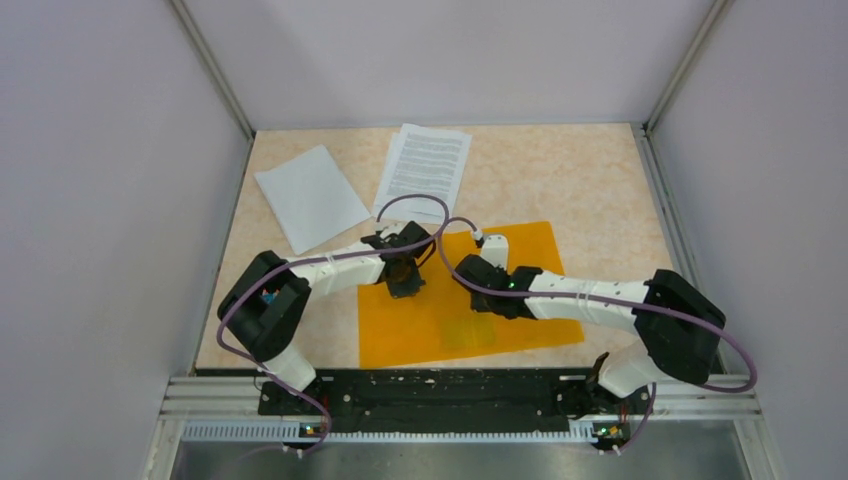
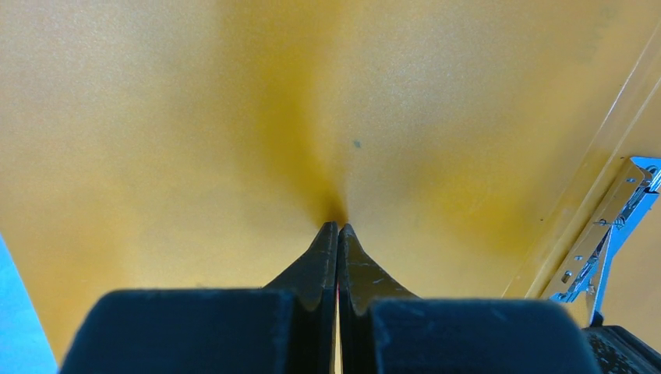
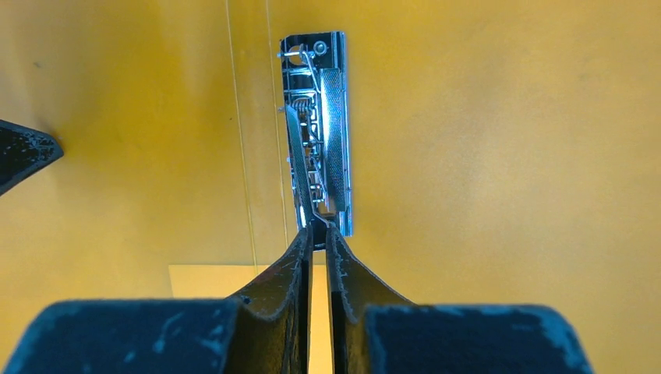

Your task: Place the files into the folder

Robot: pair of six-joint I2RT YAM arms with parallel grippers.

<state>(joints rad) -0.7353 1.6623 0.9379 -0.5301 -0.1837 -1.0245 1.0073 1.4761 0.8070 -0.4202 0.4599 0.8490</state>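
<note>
1. The left pincer (image 2: 337,227) is clenched, its two fingers pressed flat together with nothing between them. The tips are touching the orange surface of the folder (image 1: 520,260), which dimples slightly around them.
2. The right pincer (image 3: 318,230) is all but closed. Its tips grasp the near end of the thin lever of the metal clip (image 3: 331,117), which is fixed inside the folder.
3. In the right wrist view, one dark fingertip of the left pincer shows at the left edge, well apart from the clip.
4. The folder lies flat on the worktop (image 1: 580,180), close to its near edge and a little right of centre, slightly askew. Both arms reach over it from either side, the left pincer near its left edge and the right pincer further in.
5. A pale rectangular patch (image 1: 470,332) sits on the folder toward its near edge; what it is cannot be told.
6. Past the folder's far left corner lies the printed sheet (image 1: 425,168), text side up and reaching almost to the far edge of the worktop. It is outside the folder.
7. To its left, apart from it and close to the left wall, lies the blank sheet (image 1: 312,197), turned at an angle. It too is outside the folder.
</note>
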